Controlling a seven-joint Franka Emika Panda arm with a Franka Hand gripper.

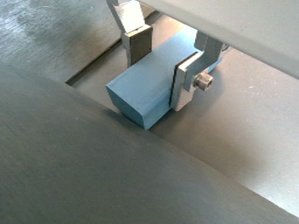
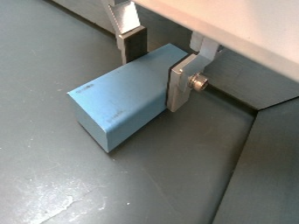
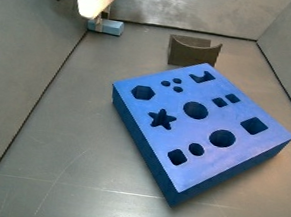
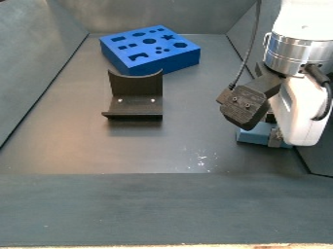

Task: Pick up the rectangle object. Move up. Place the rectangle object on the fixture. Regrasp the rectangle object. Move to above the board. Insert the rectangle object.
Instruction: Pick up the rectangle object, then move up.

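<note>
In a side view I have the gripper (image 3: 103,21) down at the far left corner of the floor (image 3: 66,120), with the rectangle object (image 3: 105,28) showing as a small light-blue patch right under it, resting on the floor close to the back wall. To its right, well apart, the fixture (image 3: 192,50) stands near the back wall, and further right and nearer the camera lies the board (image 3: 203,126), flat on the floor with its cut-outs facing up.

In a side view from the opposite end, the board (image 4: 150,50) sits at the far left, the fixture (image 4: 134,95) just in front of it, and on the right the gripper (image 4: 271,124) is low over the floor, with much of the long side of the rectangle object (image 4: 259,137) visible beneath the wrist hardware.

In both wrist views I see the block lying flat between the fingers: one silver plate (image 1: 184,80) is pressed against one long side of the rectangle object (image 1: 145,86), and the other finger (image 1: 138,41) stands at the opposite side. The gripper (image 2: 160,63) straddles the rear part of the rectangle object (image 2: 121,101), whose free end juts out past the fingers. The jaws look closed on the block, which rests on the floor.
</note>
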